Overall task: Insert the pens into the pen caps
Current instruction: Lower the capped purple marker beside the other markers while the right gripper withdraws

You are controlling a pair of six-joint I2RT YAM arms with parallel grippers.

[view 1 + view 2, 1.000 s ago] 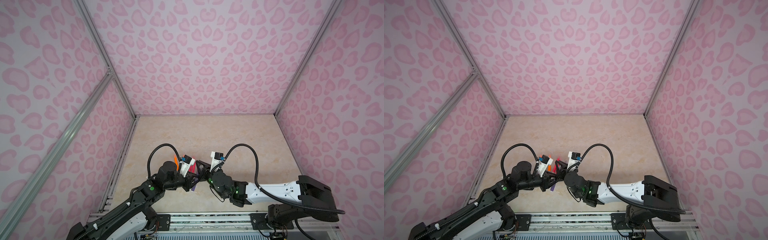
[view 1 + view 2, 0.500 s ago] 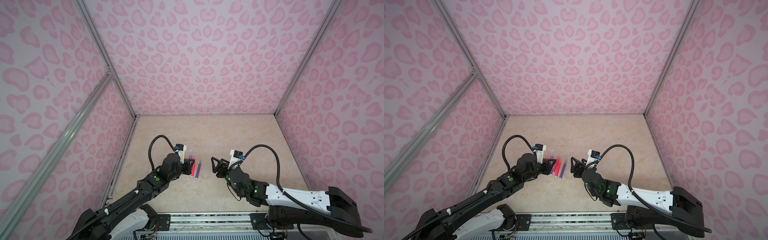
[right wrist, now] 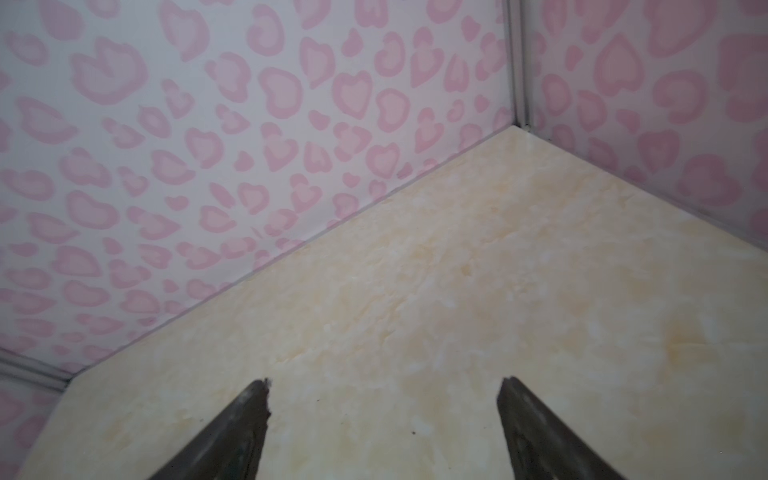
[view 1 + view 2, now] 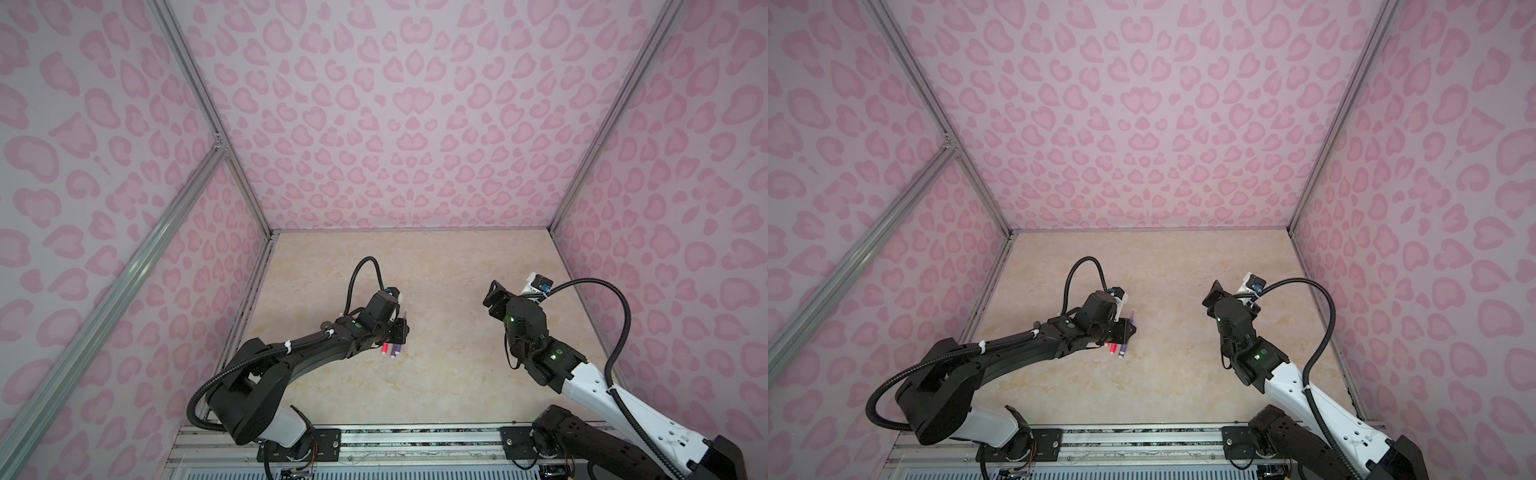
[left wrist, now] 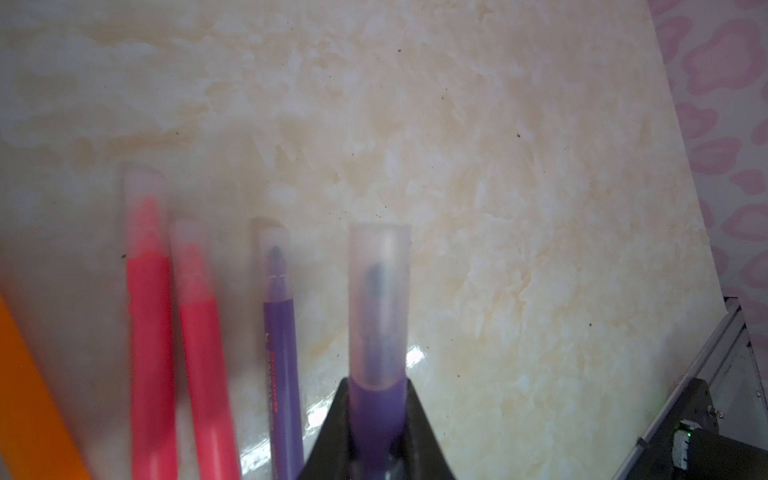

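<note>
Purple and already wearing its clear cap (image 5: 379,286), the held pen (image 5: 376,415) is clamped in the left gripper (image 5: 376,386) low over the table (image 5: 540,187), left of its middle. Just beside it lie two pink-red pens (image 5: 149,332) and a second purple pen (image 5: 282,353), all three capped, while an orange pen (image 5: 25,395) shows only its barrel, its tip unseen. With the right gripper (image 3: 384,399) spread wide and empty nearer the right edge, at least four pens look done, leaving this one to set down and the orange unconfirmed.
</note>
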